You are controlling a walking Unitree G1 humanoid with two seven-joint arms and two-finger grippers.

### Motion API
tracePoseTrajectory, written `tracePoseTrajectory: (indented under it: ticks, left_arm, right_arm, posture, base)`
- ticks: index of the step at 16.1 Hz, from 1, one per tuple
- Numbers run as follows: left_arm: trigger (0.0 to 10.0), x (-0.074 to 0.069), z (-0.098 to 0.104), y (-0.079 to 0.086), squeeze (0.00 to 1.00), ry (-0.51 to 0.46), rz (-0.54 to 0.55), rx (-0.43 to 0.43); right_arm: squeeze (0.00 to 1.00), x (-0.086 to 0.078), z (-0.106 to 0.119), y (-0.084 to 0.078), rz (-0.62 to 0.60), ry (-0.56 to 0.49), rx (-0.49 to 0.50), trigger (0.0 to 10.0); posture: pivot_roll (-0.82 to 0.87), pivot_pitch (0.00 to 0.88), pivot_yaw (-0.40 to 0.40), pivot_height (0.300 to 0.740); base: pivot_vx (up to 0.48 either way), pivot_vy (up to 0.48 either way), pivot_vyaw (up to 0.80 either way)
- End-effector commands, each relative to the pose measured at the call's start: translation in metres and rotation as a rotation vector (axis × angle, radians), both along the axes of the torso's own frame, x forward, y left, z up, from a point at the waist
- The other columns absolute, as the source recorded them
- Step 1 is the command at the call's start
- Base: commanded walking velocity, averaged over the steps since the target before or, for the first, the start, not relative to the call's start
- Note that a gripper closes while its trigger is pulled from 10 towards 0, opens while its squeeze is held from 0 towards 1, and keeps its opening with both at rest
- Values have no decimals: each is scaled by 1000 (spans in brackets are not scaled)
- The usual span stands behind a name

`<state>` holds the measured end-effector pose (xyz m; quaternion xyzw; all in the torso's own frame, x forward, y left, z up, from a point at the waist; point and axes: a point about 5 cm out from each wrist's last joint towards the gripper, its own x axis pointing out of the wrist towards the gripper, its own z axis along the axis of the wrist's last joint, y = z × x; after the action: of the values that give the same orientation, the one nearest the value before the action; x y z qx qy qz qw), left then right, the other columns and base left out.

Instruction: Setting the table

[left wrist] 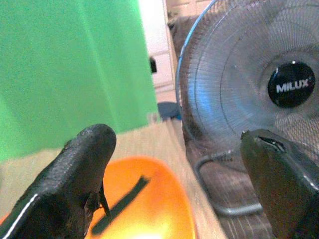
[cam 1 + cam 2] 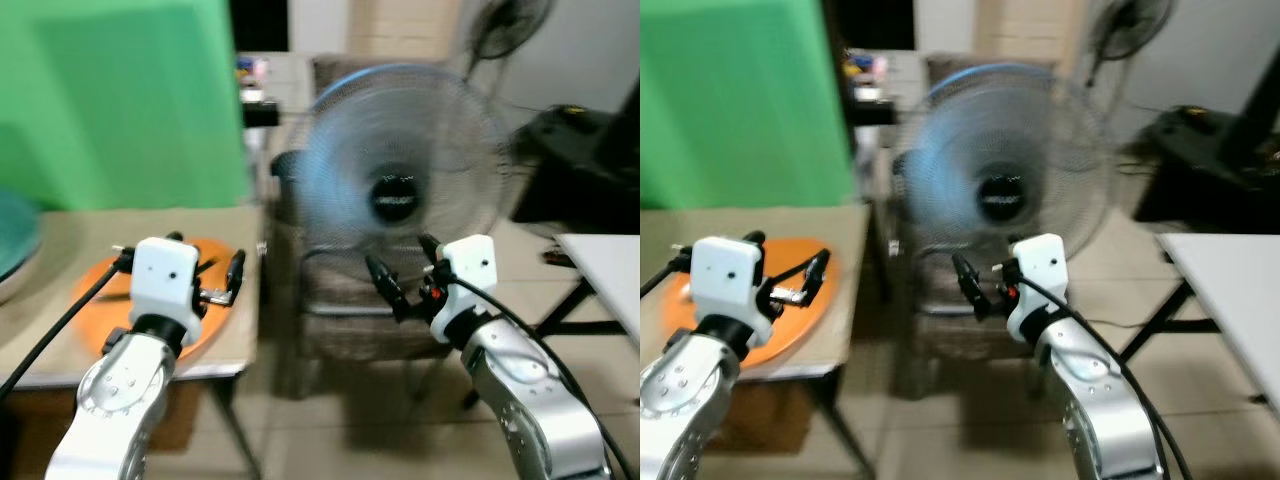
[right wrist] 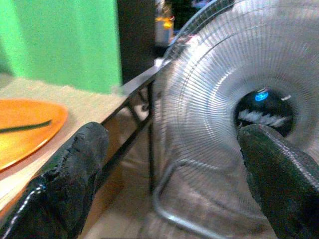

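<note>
An orange plate [image 2: 95, 300] lies on the tan table [image 2: 150, 225] near its right edge. A thin dark strip [image 1: 119, 204] crosses the plate; I cannot tell what it is. My left gripper [image 2: 210, 262] hovers just above the plate's right part, open, with nothing between its fingers [image 1: 75, 169]. Off to the right of the table, my right gripper [image 2: 405, 268] is raised in front of the fan, open and empty. From the right wrist view the plate [image 3: 25, 129] lies off to one side.
A large standing fan [image 2: 400, 170] is right ahead, with a brown chair behind it. A green screen [image 2: 120, 100] backs the table. A teal dish [image 2: 15, 240] sits at the table's left edge. A white table [image 2: 610, 265] stands on the right. The picture is blurred.
</note>
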<state>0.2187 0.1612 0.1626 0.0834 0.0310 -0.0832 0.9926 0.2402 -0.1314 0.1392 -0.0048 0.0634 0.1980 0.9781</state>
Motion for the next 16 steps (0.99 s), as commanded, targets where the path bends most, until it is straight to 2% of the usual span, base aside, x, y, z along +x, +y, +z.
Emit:
tracePoseTrajectory:
  ticks: [1, 4, 9, 14, 16]
  left_arm:
    - [10000, -1, 2, 4, 0, -8, 11, 18]
    - [10000, 2, 4, 7, 0, -22, 28, 33]
    - [10000, 5, 6, 12, 0, -32, 46, 38]
    - [10000, 6, 5, 10, 0, -27, 29, 40]
    - [10000, 6, 4, 10, 0, -20, 25, 37]
  right_arm:
    - [1000, 2, 3, 0, 1, -14, 3, 10000]
    - [1000, 4, 3, 1, 6, -19, 2, 10000]
    - [1000, 9, 4, 1, 5, -24, -5, 10000]
    - [1000, 12, 6, -1, -21, -39, -11, 10000]
    - [1000, 13, 6, 1, -31, -29, 2, 10000]
  posture:
    - [105, 0, 19, 740]
    - [108, 0, 21, 740]
    - [111, 0, 23, 740]
    - [111, 0, 25, 740]
    - [109, 0, 27, 740]
  base:
    - [0, 368, 406]
    - [0, 121, 400]
    - [0, -480, 781]
    - [0, -471, 783]
    - [0, 0, 0]
